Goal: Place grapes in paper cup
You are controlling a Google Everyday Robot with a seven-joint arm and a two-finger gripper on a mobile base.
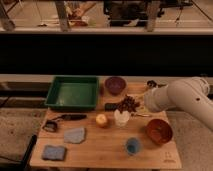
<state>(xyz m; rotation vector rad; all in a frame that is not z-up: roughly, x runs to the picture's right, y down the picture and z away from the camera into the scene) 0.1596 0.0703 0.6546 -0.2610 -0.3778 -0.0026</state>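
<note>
The grapes [128,104] are a dark reddish-purple cluster near the middle of the wooden table [100,150], just above and behind the white paper cup [121,118] in the camera view. My white arm reaches in from the right, and its gripper [138,104] is at the right side of the grapes, right against them. Whether the grapes rest on the table or hang over the cup does not show. The cup stands upright.
A green tray [73,92] sits at the back left and a dark purple bowl [115,85] behind the grapes. An orange-brown bowl [159,131], a small blue cup [133,145], a yellow fruit [101,120], a grey block [75,135], a blue sponge [54,152] and a black tool [69,117] lie around.
</note>
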